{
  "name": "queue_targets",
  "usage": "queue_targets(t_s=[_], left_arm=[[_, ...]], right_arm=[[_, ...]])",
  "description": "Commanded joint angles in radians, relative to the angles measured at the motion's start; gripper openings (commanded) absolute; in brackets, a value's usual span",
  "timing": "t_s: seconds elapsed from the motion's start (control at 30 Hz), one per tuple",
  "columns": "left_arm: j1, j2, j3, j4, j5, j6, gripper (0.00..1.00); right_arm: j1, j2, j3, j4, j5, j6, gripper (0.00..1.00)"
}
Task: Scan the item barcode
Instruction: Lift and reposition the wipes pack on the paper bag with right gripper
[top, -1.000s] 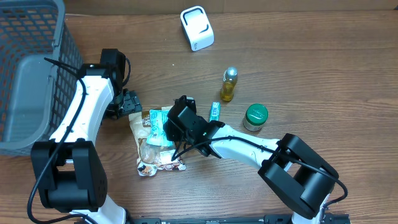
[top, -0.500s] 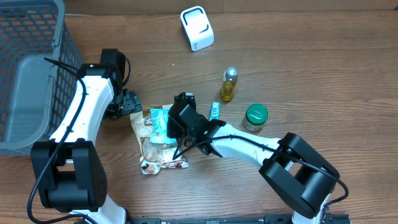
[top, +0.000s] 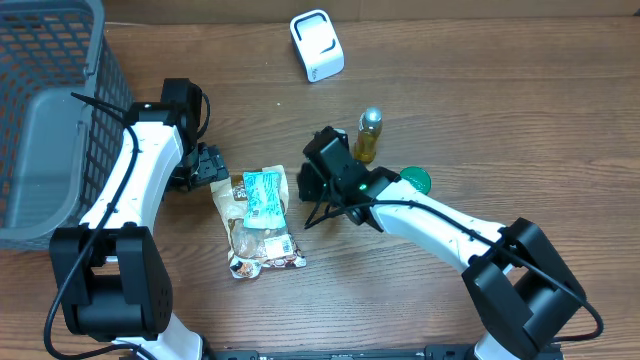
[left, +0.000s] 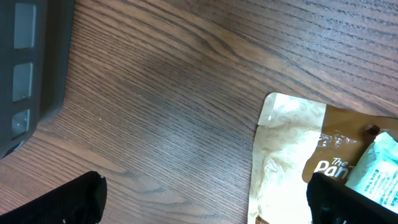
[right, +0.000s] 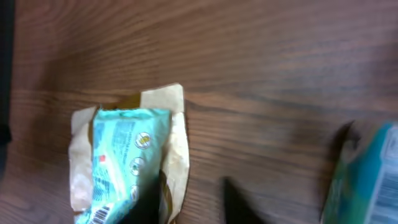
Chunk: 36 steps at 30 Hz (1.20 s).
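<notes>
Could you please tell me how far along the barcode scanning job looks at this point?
Done: nothing visibly. The white scanner sits far up the table with no item near it.
In hand: nothing. The right gripper hovers open beside the teal packet, which lies on the brown pouch. The left gripper is open by the pouch.
Left: grasp an item and present its barcode to the scanner.

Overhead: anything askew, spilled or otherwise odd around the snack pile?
The teal packet lies stacked on top of the brown snack pouch, lengthwise on its upper part and roughly lined up with it. The pouch itself looks crumpled. No spill or tear shows.
</notes>
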Motion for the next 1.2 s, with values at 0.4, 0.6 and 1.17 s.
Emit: queue_targets(t_s=[0.4, 0.6, 1.17], left_arm=[[0.007, 0.011, -0.005, 0.001, -0.020, -0.007, 1.00], [0.007, 0.011, -0.005, 0.001, -0.021, -0.007, 1.00], [0.007, 0.011, -0.005, 0.001, -0.021, -0.007, 0.99]], right_arm=[[0.064, 0.076, 0.012, 0.153, -0.063, -0.122, 0.40], [0.091, 0.162, 0.012, 0.199, -0.071, -0.152, 0.39], [0.054, 0.034, 0.024, 0.237, -0.092, -0.177, 0.04]])
